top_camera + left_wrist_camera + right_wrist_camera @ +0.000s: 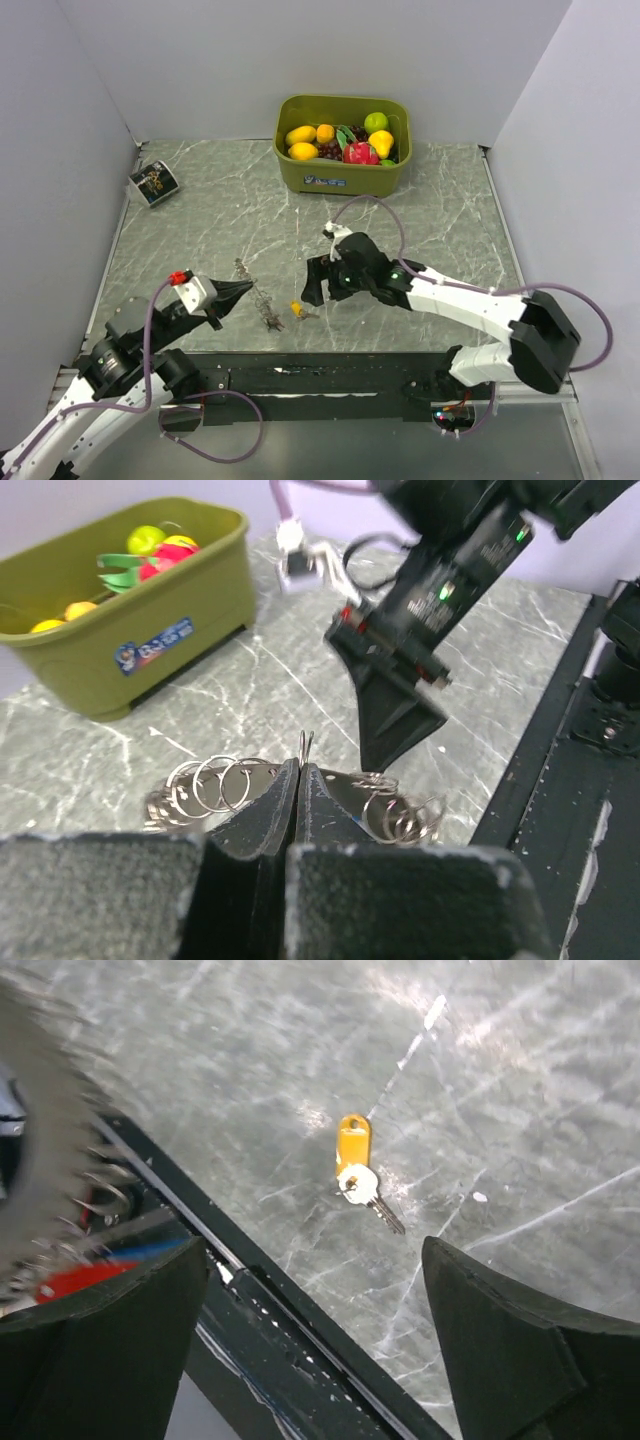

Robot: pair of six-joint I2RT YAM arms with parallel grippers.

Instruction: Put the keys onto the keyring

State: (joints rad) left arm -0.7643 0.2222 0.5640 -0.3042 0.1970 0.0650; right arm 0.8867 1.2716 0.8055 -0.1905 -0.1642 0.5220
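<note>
Right up against the left wrist lens, the left end effector (300, 768) is pressing its dark fingers (262, 805) flat together with no gap showing. A thin wire loop is poking up from the tips, so it looks to be pinching the keyring (210, 780), presumably pinning it so a key can be threaded on. Coils of that grey ring are hanging in the air on either side of the tips. Just beyond, the right end effector (312, 1260) is hanging low with its jaws spread wide, gripping nothing. Between them, down on the marble, the yellow-tagged key (356, 1160) is lying flat, near the ring but apart from it. With the opening wide and the key centred, that is looking like a pick-up being lined up. Thin and flat, the key is lying close to the black front rail (280, 1350) and could be awkward to lift. Further back, the green bin (340, 175) of toy fruit (361, 153) is sitting by the far wall, well apart and playing no part.
</note>
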